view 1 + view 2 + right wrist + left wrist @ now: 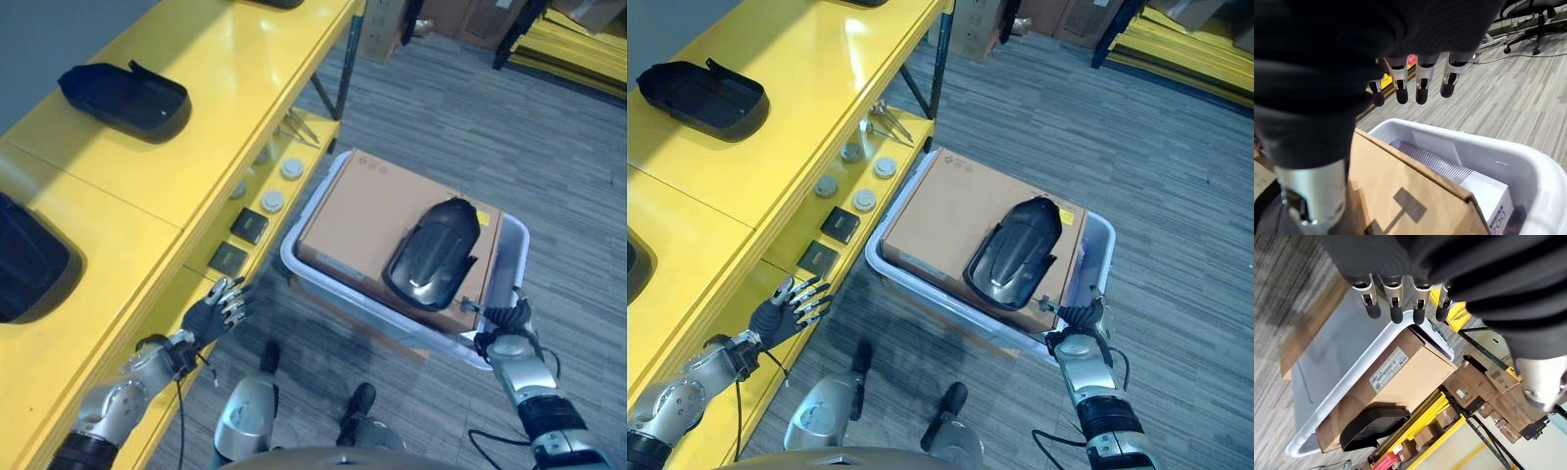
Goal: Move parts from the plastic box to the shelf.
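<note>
The plastic box (323,284), a pale grey-white bin, stands on a cardboard base on the carpeted floor just beside the yellow shelf (235,88). Inside it lies a closed cardboard carton (362,225), and on the carton rests one glossy black part (433,253), a moulded, fender-like shell, untouched by either arm.

On the top board of the shelf lies a black part (122,98), well apart from the box. A further dark shape (29,259) sits at the near left edge of the same board. Whether these came from the box cannot be told. The lower board carries small grey discs (292,168) and two dark square pieces (249,226).

The left robot hand (220,308) hangs beside the lower board with fingers straight and slightly spread, holding nothing; its wrist view looks past its fingertips (1396,316) onto the box and carton. The right robot hand (502,328) is reaching in at the near right corner of the box, fingers (1420,93) extended and relaxed above the rim, touching nothing.

Judged from this layout, the transfer is partly complete at best: at least the one part on the carton remains to be lifted and set on the shelf, and the right hand is reaching in to grasp it.
</note>
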Controlling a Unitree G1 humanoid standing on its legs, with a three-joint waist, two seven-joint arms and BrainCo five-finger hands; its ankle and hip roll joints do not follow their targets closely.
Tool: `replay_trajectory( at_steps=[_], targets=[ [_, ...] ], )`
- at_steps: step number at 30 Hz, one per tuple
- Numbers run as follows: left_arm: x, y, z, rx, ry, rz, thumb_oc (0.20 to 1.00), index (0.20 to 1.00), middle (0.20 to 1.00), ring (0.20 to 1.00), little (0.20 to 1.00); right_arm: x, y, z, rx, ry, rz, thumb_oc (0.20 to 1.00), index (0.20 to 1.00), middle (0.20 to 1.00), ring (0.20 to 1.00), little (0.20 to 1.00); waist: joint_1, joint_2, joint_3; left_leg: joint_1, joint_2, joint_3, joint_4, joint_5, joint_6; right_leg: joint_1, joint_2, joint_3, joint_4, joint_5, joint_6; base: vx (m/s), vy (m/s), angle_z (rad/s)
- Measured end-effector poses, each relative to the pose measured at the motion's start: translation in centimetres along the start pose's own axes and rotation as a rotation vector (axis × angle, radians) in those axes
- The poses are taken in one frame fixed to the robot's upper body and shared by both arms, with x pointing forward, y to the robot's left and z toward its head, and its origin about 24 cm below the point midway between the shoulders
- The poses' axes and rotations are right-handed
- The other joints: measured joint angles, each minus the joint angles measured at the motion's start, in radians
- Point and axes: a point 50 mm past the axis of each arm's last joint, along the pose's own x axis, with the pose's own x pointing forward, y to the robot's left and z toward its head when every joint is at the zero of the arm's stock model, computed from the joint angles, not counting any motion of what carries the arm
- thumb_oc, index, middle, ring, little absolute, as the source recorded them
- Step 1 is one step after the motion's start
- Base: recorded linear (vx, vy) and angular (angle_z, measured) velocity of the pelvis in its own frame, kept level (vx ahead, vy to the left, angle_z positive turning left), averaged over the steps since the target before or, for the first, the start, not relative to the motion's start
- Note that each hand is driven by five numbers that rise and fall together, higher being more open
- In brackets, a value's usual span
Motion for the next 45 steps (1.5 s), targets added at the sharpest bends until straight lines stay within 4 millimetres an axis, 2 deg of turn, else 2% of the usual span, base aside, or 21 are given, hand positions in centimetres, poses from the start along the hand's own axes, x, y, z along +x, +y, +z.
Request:
replay_trajectory(
  at_steps=[5,7,9,15,23,28,34,35,36,39,45],
  targets=[
    [0.1,0.2,0.1,0.000,-0.005,0.008,1.000,1.000,1.000,1.000,1.000,0.7,0.1,1.6,0.054,-0.017,-0.019,1.000,1.000,1.000,1.000,1.000,0.009,-0.001,0.001,-0.028,0.001,-0.001,0.012,0.001,0.000,-0.021,0.002,0.000,-0.001,0.005,0.000,0.00,0.000,0.00],
    [0.3,0.1,0.4,0.007,-0.013,0.000,1.000,1.000,1.000,1.000,1.000,0.6,0.8,2.7,0.063,-0.044,0.001,1.000,1.000,1.000,1.000,1.000,0.021,-0.002,0.002,-0.029,0.001,0.000,0.012,0.001,0.000,-0.022,0.002,0.000,-0.004,0.010,-0.005,0.00,0.000,0.00],
    [0.3,0.1,0.4,0.007,-0.015,0.000,1.000,1.000,1.000,1.000,1.000,0.7,1.0,3.0,0.056,-0.049,0.000,1.000,1.000,1.000,1.000,1.000,0.026,-0.003,0.003,-0.031,0.000,-0.001,0.012,0.001,0.000,-0.023,0.001,-0.001,-0.004,0.010,-0.005,0.00,0.000,0.00],
    [0.5,0.2,0.0,-0.001,-0.012,-0.001,1.000,1.000,1.000,1.000,1.000,0.7,1.9,2.7,0.044,-0.028,0.018,1.000,1.000,1.000,1.000,1.000,0.026,-0.006,0.022,-0.045,0.000,-0.002,0.014,0.002,0.000,-0.035,0.002,-0.003,-0.005,0.011,-0.006,-0.02,0.004,0.00],
    [1.2,-0.2,0.4,0.011,-0.034,-0.025,1.000,1.000,1.000,1.000,1.000,1.2,1.9,1.3,0.021,0.034,-0.001,1.000,1.000,1.000,1.000,1.000,0.028,-0.005,0.053,-0.086,0.001,-0.001,0.029,0.002,0.004,-0.069,0.002,-0.004,-0.003,0.015,-0.007,-0.03,0.011,0.00],
    [1.6,-0.5,1.1,0.025,-0.064,-0.056,1.000,1.000,1.000,1.000,1.000,1.6,1.6,2.2,0.060,0.027,-0.039,1.000,1.000,1.000,1.000,1.000,0.029,-0.004,0.097,-0.086,0.002,-0.001,0.032,0.004,0.007,-0.071,0.002,-0.005,0.003,0.017,-0.008,-0.05,0.010,0.00],
    [1.9,-0.4,1.7,0.036,-0.086,-0.060,1.000,1.000,1.000,1.000,1.000,2.1,1.4,3.0,0.118,0.021,-0.072,1.000,1.000,1.000,1.000,1.000,0.030,-0.003,0.106,-0.131,0.003,-0.001,0.062,-0.004,0.009,-0.105,0.000,-0.004,0.011,0.018,-0.009,-0.06,0.003,-0.01],
    [2.0,-0.2,1.9,0.037,-0.092,-0.057,1.000,1.000,1.000,1.000,1.000,2.2,1.4,3.3,0.136,0.019,-0.073,0.780,0.780,0.780,0.780,0.780,0.030,-0.003,0.114,-0.131,0.003,-0.002,0.065,-0.007,0.007,-0.105,0.000,-0.004,0.014,0.018,-0.009,-0.07,-0.003,0.00],
    [2.1,-0.2,2.0,0.039,-0.094,-0.059,1.000,1.000,1.000,1.000,1.000,2.3,1.4,3.4,0.142,0.019,-0.075,0.200,0.200,0.200,0.200,0.200,0.030,-0.003,0.117,-0.133,0.003,-0.002,0.066,-0.009,0.004,-0.107,0.000,-0.005,0.014,0.018,-0.009,-0.05,-0.002,0.00],
    [2.2,-0.4,2.3,0.037,-0.106,-0.074,1.000,1.000,1.000,1.000,1.000,2.5,1.1,3.8,0.174,0.017,-0.088,0.200,0.200,0.200,0.200,0.200,0.028,-0.003,0.120,-0.135,0.003,-0.003,0.068,-0.010,0.002,-0.108,-0.002,-0.004,0.015,0.017,-0.008,-0.01,-0.001,0.00],
    [2.2,-0.4,2.3,0.039,-0.112,-0.076,1.000,1.000,1.000,1.000,1.000,2.9,-0.1,3.2,0.204,0.052,-0.120,0.200,0.200,0.200,0.200,0.200,0.024,-0.002,0.119,-0.125,0.005,-0.001,0.067,-0.007,0.008,-0.101,-0.001,-0.004,0.015,0.017,-0.010,0.01,-0.019,-0.01]
  ],
)
